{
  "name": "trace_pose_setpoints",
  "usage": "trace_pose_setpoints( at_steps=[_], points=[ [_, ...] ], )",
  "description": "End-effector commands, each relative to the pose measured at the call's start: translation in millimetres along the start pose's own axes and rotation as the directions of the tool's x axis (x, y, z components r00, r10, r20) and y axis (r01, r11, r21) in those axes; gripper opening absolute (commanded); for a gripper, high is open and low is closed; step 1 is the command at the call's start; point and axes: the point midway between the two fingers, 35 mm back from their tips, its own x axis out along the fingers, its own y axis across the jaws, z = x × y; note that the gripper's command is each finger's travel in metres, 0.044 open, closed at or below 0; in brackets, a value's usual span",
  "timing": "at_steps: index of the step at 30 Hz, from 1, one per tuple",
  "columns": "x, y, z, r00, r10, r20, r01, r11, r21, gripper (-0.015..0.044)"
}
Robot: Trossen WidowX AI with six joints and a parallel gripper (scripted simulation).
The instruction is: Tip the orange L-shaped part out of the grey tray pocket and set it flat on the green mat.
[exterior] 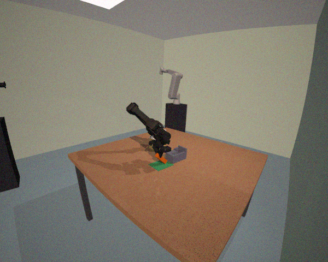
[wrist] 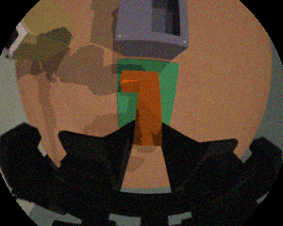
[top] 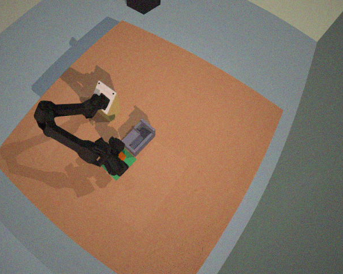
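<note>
One orange part, pinched and tilted over the mat

The orange part (top: 122, 156) (exterior: 161, 158) (wrist: 149, 104) slopes above the green mat (top: 130, 160) (exterior: 159, 166) (wrist: 170, 87), its L-shaped end low and toward the tray; whether that end touches the mat, I cannot tell. At its raised end, away from the tray, the gripper (exterior: 160, 155) (wrist: 147, 124) is closed on the straight leg. Beyond the mat's edge stands the grey tray (top: 135, 153) (exterior: 175, 156) (wrist: 151, 45), its pocket vacated. The likely trouble is the slope: let go now, the part could drop, bounce or skid off the mat, or rest against the tray wall. Pressing lower without levelling it could lever the leg round between the fingers, or slide the hook toward the tray.
</note>
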Motion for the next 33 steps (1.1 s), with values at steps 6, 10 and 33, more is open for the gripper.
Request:
trace_pose_setpoints(
  at_steps=[6, 10, 33],
  points=[
    [0.3, 0.3, 0.3, 1.000, 0.001, 0.000, -0.001, 1.000, -0.001, 0.0053],
    [0.3, 0.3, 0.3, 1.000, 0.001, 0.000, -0.001, 1.000, -0.001, 0.0157],
    [-84.0, -1.2, 3.0, 1.000, -0.002, 0.012, 0.002, 1.000, -0.010, 0.0400]
  ],
)
